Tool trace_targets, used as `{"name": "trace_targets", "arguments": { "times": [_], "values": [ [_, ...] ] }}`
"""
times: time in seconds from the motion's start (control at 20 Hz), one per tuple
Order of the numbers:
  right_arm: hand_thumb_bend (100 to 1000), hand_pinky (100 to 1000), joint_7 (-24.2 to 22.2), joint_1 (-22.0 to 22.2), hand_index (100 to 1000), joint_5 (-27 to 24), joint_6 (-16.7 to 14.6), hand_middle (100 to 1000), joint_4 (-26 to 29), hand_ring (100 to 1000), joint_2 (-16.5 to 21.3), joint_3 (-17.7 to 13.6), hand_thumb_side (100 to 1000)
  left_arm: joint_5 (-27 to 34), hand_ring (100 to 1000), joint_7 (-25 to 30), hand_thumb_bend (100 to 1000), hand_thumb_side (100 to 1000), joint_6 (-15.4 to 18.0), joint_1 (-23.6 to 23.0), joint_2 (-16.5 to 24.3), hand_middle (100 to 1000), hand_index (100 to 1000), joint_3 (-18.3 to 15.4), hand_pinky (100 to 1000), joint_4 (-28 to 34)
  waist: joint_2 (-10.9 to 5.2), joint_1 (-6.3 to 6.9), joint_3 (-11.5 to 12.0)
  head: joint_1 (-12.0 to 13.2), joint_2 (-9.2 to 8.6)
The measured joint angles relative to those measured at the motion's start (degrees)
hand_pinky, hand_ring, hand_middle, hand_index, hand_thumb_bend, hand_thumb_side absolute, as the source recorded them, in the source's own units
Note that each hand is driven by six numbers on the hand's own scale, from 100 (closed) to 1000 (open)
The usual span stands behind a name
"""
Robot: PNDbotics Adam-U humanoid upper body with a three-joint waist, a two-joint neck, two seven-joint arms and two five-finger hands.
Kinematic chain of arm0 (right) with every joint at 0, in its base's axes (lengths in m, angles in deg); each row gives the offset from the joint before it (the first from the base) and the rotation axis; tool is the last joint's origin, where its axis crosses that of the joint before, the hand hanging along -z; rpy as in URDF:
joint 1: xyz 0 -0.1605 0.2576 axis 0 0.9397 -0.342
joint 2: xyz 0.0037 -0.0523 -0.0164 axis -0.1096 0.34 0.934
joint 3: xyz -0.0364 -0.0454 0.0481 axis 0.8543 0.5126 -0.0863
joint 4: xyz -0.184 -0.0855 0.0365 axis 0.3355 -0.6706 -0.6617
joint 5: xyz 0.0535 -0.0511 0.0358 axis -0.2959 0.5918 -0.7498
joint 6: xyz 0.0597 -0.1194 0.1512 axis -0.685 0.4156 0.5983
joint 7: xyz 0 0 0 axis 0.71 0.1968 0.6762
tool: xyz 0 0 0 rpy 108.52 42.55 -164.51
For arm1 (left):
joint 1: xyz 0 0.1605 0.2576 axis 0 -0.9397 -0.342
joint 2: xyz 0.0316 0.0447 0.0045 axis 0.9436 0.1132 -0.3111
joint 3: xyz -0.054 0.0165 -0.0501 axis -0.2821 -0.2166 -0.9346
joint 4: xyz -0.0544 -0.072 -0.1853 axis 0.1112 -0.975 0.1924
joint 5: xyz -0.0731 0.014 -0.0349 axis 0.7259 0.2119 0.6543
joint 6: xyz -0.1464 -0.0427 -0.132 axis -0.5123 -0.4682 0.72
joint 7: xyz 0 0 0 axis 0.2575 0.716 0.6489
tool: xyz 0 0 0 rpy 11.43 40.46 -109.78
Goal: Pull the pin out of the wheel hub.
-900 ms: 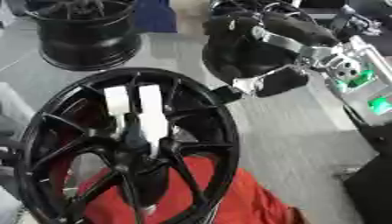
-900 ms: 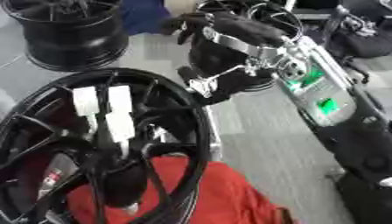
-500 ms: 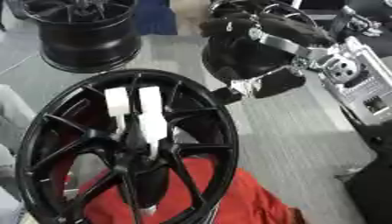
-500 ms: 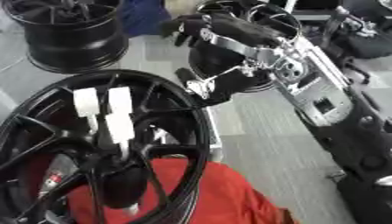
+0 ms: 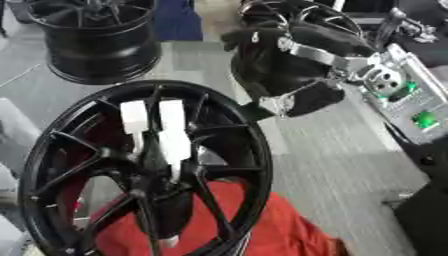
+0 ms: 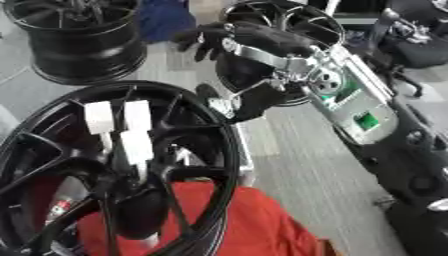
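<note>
A black spoked wheel hub (image 5: 61, 150) stands tilted in the foreground. From its centre stick white pins (image 5: 173, 145) topped by three white blocks (image 5: 134, 116). My right hand (image 6: 249, 42), black with a silver bracket, hovers beyond the rim's upper right, apart from the pins. Its fingers (image 6: 194, 39) stretch leftward, the thumb (image 6: 234, 106) hangs down toward the rim, and it holds nothing. The left hand shows in no view.
A red cloth (image 5: 262, 225) lies under the hub. Another black wheel (image 5: 96, 35) stands at the back left, and a third (image 6: 293, 17) sits behind my hand. Grey floor (image 5: 341, 165) stretches to the right.
My right hand has barely moved. The hub and pins stay as before.
</note>
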Motion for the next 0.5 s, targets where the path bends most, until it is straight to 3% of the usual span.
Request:
{"name": "trace_targets", "arguments": {
  "times": [0.1, 0.15, 0.3, 0.5],
  "values": [
    [100, 741, -2.06, -1.98, 976, -2.54, 1.87, 849, 0.00, 787, 1.19, 1.94, 430, 0.00, 530, 0.36, 100, 752, -0.01, 0.01, 0.00, 576, 770, 0.20, 555, -0.01, 0.02, 0.10, 0.29, -0.29, 0.00],
    [100, 741, -3.32, -3.07, 976, -3.50, 3.08, 849, 0.01, 787, 1.57, 2.95, 430, 0.00, 530, 0.57, 100, 752, -0.05, 0.03, 0.00, 576, 770, 0.36, 555, -0.02, 0.03, 0.14, 0.48, -0.47, 0.00],
    [100, 743, -7.14, -5.75, 971, -5.93, 7.06, 847, 0.02, 795, 1.84, 5.74, 579, -0.01, 530, 1.16, 100, 754, -0.05, 0.11, 0.00, 576, 770, 0.69, 555, -0.06, 0.07, 0.14, 0.96, -0.84, 0.00],
    [100, 752, -11.33, -8.28, 972, -7.08, 11.93, 855, 0.09, 808, 1.38, 8.60, 650, -0.12, 530, 1.70, 100, 757, -0.10, 0.28, 0.00, 575, 771, 0.78, 554, -0.08, 0.21, 0.01, 1.34, -1.31, 0.00]
  ]
}}
